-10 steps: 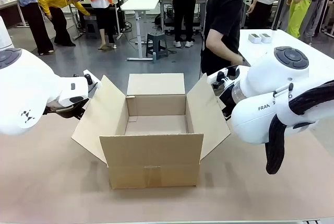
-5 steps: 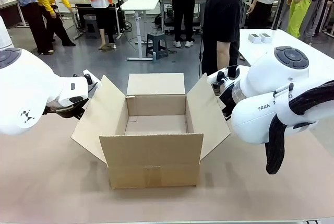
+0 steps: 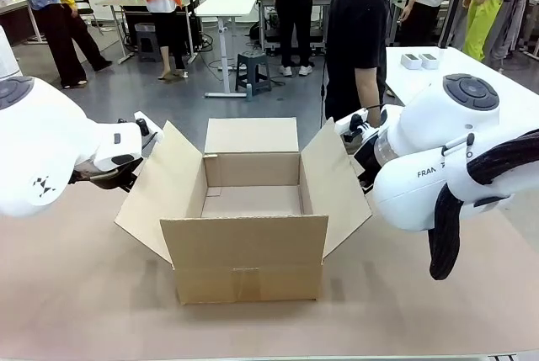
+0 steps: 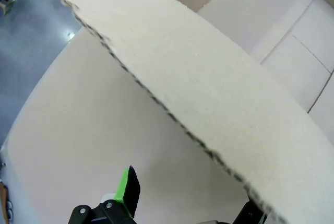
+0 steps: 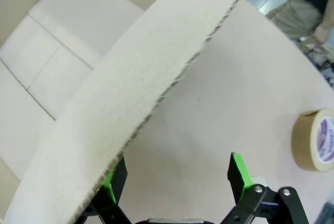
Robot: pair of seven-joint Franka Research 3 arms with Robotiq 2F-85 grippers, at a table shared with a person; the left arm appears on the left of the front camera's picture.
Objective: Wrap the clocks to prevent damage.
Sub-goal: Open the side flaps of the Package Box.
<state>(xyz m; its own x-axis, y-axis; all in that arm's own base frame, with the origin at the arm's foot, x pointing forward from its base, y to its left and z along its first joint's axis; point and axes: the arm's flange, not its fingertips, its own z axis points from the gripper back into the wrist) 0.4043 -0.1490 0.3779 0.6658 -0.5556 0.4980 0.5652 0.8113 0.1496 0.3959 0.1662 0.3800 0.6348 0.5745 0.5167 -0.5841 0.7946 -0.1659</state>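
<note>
The clocks are out of view. An open cardboard box stands mid-table with its flaps spread. My left gripper sits just outside the box's left flap; it is open, with one green-padded finger showing and the other hidden under the flap's edge. My right gripper is open beside the right flap, whose edge passes over one fingertip. Nothing lies between either pair of fingers. In the front view the left arm and the right arm flank the box.
A roll of brown tape lies on the tan tabletop right of the box. A person in a black shirt stands at the far side. A white table holds two small white items.
Both arms and the box have stayed still. The person in black has straightened up a little at the far side.
</note>
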